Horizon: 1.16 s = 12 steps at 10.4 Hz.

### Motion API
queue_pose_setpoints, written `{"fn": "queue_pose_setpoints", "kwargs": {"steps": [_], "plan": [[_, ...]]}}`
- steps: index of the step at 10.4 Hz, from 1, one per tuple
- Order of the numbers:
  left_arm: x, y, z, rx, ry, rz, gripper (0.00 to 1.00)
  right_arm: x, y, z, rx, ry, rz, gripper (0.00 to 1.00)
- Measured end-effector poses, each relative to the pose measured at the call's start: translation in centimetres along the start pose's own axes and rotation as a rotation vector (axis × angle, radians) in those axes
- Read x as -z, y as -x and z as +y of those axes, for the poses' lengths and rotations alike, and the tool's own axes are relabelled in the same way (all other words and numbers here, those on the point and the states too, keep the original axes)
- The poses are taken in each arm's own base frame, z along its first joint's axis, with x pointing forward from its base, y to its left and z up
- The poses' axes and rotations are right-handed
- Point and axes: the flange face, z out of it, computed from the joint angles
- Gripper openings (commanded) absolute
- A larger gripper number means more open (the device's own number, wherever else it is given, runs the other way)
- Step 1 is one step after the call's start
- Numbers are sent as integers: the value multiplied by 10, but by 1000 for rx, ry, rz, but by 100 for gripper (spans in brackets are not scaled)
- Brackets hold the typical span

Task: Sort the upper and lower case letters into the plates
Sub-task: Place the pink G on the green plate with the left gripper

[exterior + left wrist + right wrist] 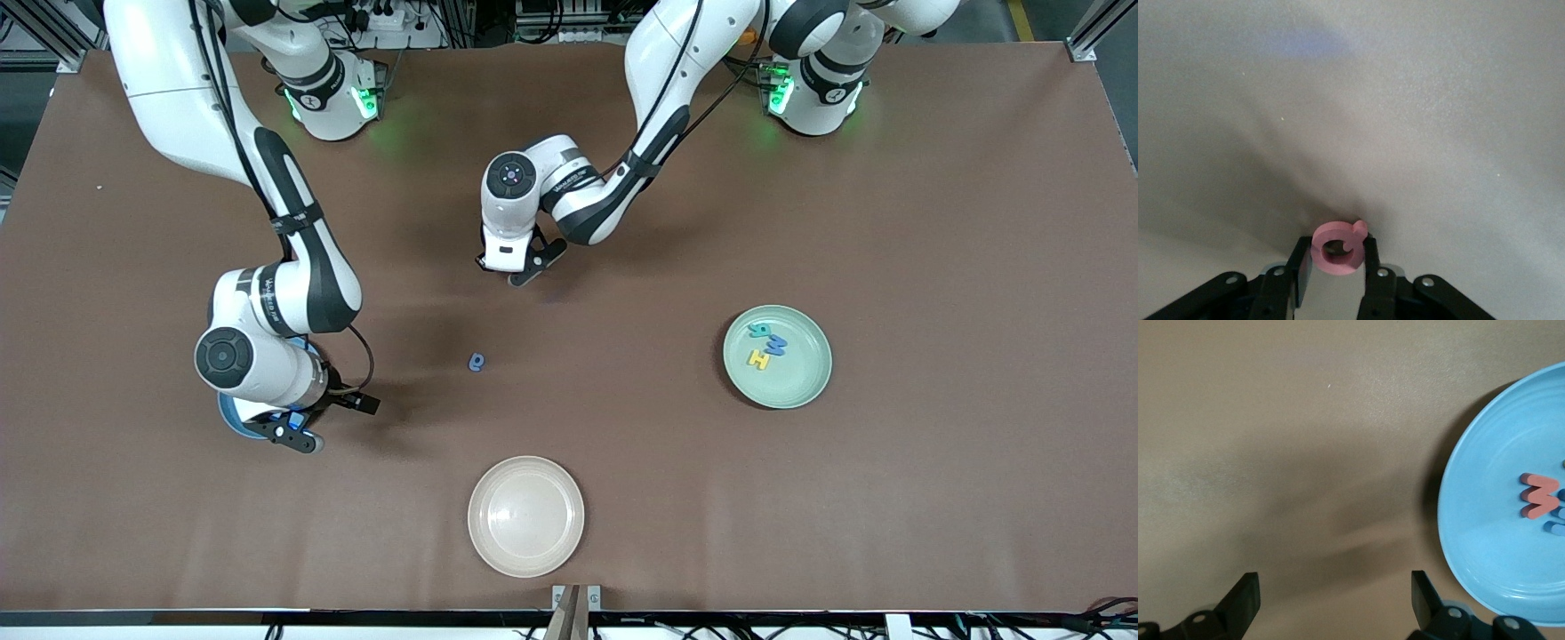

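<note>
My left gripper is shut on a pink-red ring-shaped letter, pinched between its two fingers low at the brown table; in the front view this gripper is over the table's middle. A small blue letter lies loose on the table. The mint green plate holds a teal, a blue and a yellow letter. My right gripper stands open and empty beside the sky blue plate, which holds a red letter and a blue one. The right arm hides most of that plate.
A cream-white plate with nothing in it stands near the table's front edge. Brown cloth covers the whole table. Both arms' bases stand along the edge farthest from the front camera.
</note>
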Motion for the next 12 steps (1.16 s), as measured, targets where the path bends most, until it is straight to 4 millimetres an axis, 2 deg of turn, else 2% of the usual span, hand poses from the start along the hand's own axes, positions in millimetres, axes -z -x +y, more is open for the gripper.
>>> {"fn": "queue_pose_setpoints", "kwargs": {"steps": [1, 2, 4, 5, 6, 7, 8, 10, 12], "plan": [[3, -14, 2, -3, -11, 3, 21, 0, 1, -2, 0, -2, -1, 100], [9, -43, 6, -16, -27, 7, 21, -1, 2, -4, -6, -4, -3, 100], [31, -132, 8, -68, -88, -2, 21, -3, 7, -12, -23, -9, -9, 100], [51, -185, 3, -115, -127, -19, 22, -5, 12, -23, -37, -15, -12, 100], [73, -238, -7, -153, -151, -42, 22, -7, 24, -44, -54, -20, -16, 100], [93, -289, -21, -188, -170, -73, 22, -13, 43, -77, -79, -19, -15, 100], [108, -331, -38, -228, -193, -108, 22, -18, 62, -109, -99, -21, -8, 100], [137, -403, -77, -335, -226, -182, 22, -29, 101, -164, -82, -20, 1, 100], [158, -466, -127, -449, -245, -281, 24, -48, 127, -190, -34, -4, -3, 100]]}}
